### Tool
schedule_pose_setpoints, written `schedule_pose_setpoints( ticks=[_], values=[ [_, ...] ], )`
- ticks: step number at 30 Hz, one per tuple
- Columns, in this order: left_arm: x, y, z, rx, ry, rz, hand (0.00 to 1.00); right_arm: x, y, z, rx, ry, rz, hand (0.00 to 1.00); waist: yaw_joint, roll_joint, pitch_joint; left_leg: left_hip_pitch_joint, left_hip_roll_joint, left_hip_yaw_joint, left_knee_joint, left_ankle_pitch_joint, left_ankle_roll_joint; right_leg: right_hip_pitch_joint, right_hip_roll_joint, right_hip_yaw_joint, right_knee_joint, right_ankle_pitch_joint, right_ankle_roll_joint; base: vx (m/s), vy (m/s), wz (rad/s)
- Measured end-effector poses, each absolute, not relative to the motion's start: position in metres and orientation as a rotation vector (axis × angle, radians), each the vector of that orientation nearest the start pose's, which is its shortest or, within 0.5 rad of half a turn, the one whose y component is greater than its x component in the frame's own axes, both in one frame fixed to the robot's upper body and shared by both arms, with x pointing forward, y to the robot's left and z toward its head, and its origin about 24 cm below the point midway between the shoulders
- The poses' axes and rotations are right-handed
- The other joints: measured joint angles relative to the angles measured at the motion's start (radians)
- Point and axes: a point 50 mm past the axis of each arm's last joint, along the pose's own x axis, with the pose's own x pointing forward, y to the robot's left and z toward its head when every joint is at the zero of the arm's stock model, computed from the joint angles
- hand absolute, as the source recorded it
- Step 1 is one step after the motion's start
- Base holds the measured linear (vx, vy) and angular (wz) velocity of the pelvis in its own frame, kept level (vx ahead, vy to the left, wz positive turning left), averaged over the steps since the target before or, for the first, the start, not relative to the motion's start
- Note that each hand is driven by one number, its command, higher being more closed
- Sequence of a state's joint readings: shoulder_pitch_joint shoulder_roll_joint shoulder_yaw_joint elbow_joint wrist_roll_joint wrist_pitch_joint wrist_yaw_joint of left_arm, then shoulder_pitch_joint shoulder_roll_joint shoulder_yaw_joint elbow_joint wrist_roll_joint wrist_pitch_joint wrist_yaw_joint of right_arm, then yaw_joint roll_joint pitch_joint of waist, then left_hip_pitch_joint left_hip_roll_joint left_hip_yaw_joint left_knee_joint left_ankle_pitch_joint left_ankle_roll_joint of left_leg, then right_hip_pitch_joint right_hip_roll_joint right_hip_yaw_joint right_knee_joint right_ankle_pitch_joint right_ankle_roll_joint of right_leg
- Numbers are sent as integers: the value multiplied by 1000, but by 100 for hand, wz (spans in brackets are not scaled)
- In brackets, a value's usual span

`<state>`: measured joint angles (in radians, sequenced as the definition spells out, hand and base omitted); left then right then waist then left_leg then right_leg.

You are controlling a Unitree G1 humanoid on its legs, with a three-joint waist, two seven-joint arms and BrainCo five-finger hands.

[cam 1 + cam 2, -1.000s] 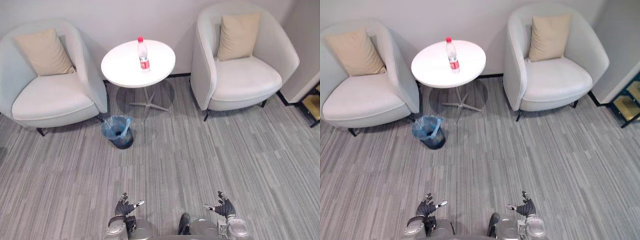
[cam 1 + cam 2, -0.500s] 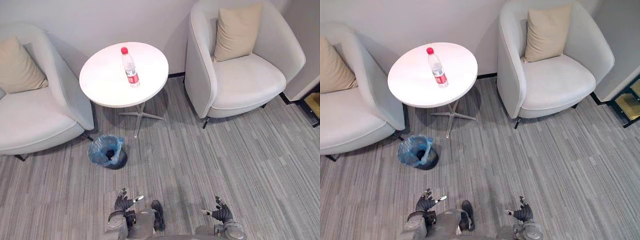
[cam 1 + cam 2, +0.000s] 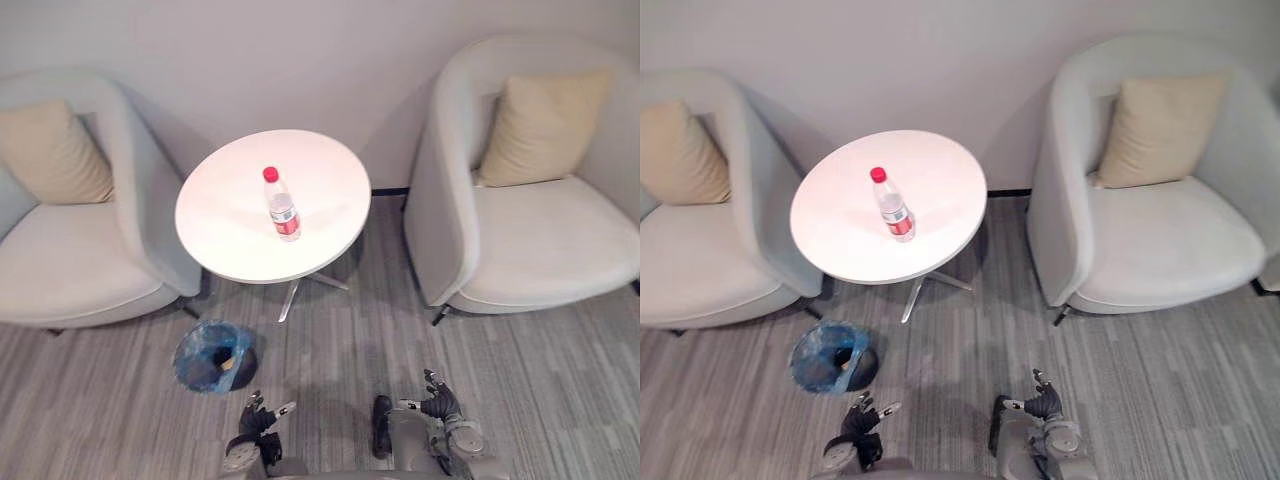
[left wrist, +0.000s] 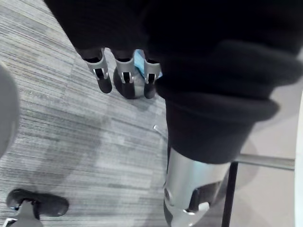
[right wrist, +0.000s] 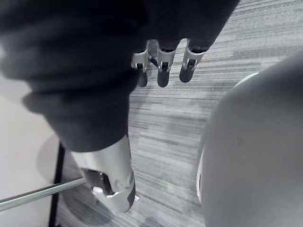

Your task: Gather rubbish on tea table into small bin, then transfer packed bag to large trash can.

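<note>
Left eye view, at its nearest edge: the left robot hand and the right robot hand hang low over the grey striped carpet, well apart from each other. Each wrist view shows that arm's own silver, dark-tipped fingers straight and slightly spread, with the thumb held away from them. Both robot hands are apart and hold nothing. Just ahead of the left robot hand, on the carpet, stands the small dark round bin lined with a crumpled blue plastic bag, its mouth facing up. What lies inside it is too small to tell. The bin sits near the foot of the round white table on a thin metal pedestal, below its near left edge. On the table top, close to the middle, a clear plastic bottle with a red cap and a red label stands upright. A pale grey tub armchair stands to the left of the table, with a beige square cushion leaning against its back. A second pale grey armchair stands to the right and carries a second beige cushion. Behind them runs a plain light wall.
</note>
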<state>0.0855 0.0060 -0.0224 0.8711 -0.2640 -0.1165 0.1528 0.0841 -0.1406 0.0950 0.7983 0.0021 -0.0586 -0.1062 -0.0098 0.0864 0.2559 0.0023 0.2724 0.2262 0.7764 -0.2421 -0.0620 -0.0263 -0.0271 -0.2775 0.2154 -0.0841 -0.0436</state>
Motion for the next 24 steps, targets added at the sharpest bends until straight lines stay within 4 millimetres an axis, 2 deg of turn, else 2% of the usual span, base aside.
schedule_pose_setpoints(
  ticks=[1,3,5,7,8,9,10,11,12,14,16,18,21,22,23,24],
  values=[
    [139,162,-139,-168,842,289,0,143,-191,-132,-192,839,-87,0,9,-11,5,-40,17,50,46,-14,21,85,-2,-32,-51,-4,-1,317,-158,56],
    [143,162,-137,-169,829,285,0,144,-191,-132,-175,838,-97,0,27,-11,5,-96,6,79,2,-21,32,123,-6,-48,-86,-5,-1,300,-99,32],
    [149,163,-135,-168,814,278,0,147,-188,-131,-152,829,-109,0,31,-20,11,-168,-58,79,-207,-16,24,147,-32,-62,-108,-11,11,274,19,18],
    [150,164,-134,-153,811,261,0,147,-195,-130,-145,830,-141,0,31,-27,14,-172,-110,78,-380,24,-7,174,-59,-75,-114,-27,36,221,93,21],
    [149,163,-135,-151,814,256,0,142,-201,-134,-135,856,-162,0,32,-20,12,-162,-134,77,-489,93,-8,196,-62,-79,-115,-43,61,304,207,13],
    [142,163,-138,-143,835,256,0,136,-206,-136,-130,881,-182,0,41,6,0,-158,-124,57,-536,254,45,215,-42,-73,-113,-70,93,317,241,-1],
    [143,166,-138,-136,834,255,0,134,-206,-138,-126,893,-187,0,48,3,0,-153,-128,51,-525,252,75,225,-50,-70,-111,-77,102,277,204,-10],
    [144,172,-137,-117,829,257,0,133,-201,-139,-106,894,-189,0,53,-34,-11,-137,-159,56,-536,242,76,237,-81,-67,-113,-89,121,290,160,8],
    [143,182,-136,-93,826,260,0,131,-194,-141,-87,896,-183,0,55,-84,-21,-126,-203,63,-556,213,84,235,-122,-72,-93,-113,146,288,129,12],
    [144,184,-136,-90,823,255,0,129,-191,-142,-79,902,-179,0,58,-105,-21,-113,-227,77,-558,181,98,226,-153,-64,-47,-134,159,243,111,-3],
    [139,185,-138,-88,848,258,0,129,-188,-142,-80,903,-165,0,65,-92,-23,-47,-254,88,-569,147,108,184,-202,-12,130,-133,156,291,173,-16],
    [131,185,-141,-89,871,262,0,131,-183,-142,-75,898,-145,0,68,-87,-25,32,-265,93,-571,111,133,128,-234,46,365,-132,152,323,137,2],
    [129,187,-141,-84,875,265,0,136,-181,-141,-80,888,-128,0,52,-75,-23,73,-262,58,-596,107,136,79,-210,51,431,-191,144,204,15,35],
    [128,187,-142,-84,878,266,0,138,-181,-140,-78,878,-121,0,52,-73,-29,85,-249,43,-601,109,132,42,-175,56,398,-209,123,225,-27,48],
    [126,187,-142,-84,882,267,0,139,-181,-139,-76,872,-119,0,51,-62,-29,86,-243,30,-597,110,131,25,-155,59,337,-208,119,208,-43,45],
    [125,187,-142,-84,885,267,0,139,-181,-139,-76,872,-119,0,52,-70,-33,89,-243,20,-594,110,131,19,-149,60,293,-202,116,177,-75,47]
  ],
)
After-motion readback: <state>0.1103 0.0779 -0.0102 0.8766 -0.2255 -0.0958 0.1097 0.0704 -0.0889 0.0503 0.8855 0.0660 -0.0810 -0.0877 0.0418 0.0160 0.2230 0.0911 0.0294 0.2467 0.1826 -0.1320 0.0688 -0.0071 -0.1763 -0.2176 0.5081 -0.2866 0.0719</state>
